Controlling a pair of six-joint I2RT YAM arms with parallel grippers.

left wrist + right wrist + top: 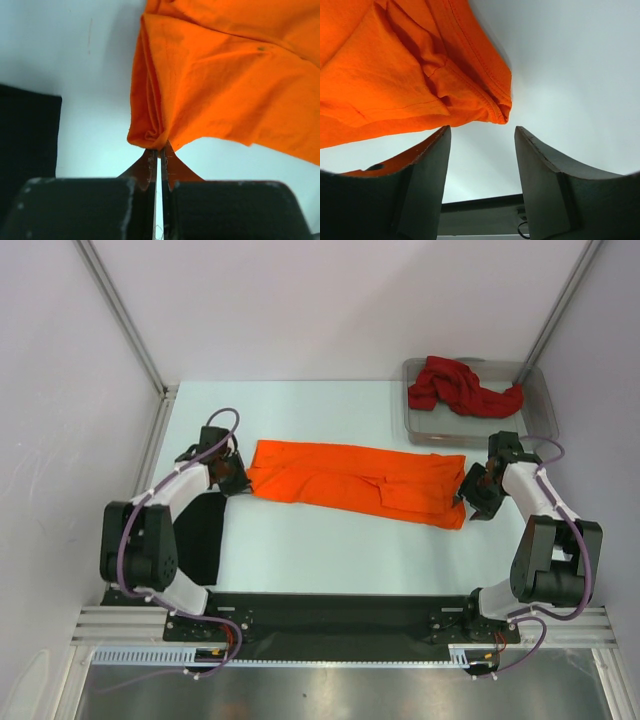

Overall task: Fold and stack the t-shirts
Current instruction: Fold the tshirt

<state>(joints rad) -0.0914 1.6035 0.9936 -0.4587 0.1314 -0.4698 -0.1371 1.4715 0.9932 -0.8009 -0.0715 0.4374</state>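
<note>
The left gripper (232,476) is clenched on a bunched edge of the bright orange cloth t-shirt (350,480), pinching it at the shirt's 9 o'clock end. Its wrist view shows cloth gathered right at the closed fingertips. The right gripper (470,490) sits at the 3 o'clock end with its jaws apart and nothing between them. The hemmed corner lies just ahead of its fingertips.

The orange shirt lies as a long band across the middle of the white table (320,550), apparently already doubled lengthwise. A dark red cloth t-shirt (460,388) sits crumpled in the clear grey plastic tray (410,425) at 1 o'clock. A black cloth t-shirt (205,535) lies flat at 8 o'clock, partly under the left arm.

The step in hand looks like the crosswise fold. To do it well, the right gripper should slide in low and take every layer at that corner, not just the top hem. One end should then travel over the other, low to the table, so the layers do not slip and the edges meet squarely.
</note>
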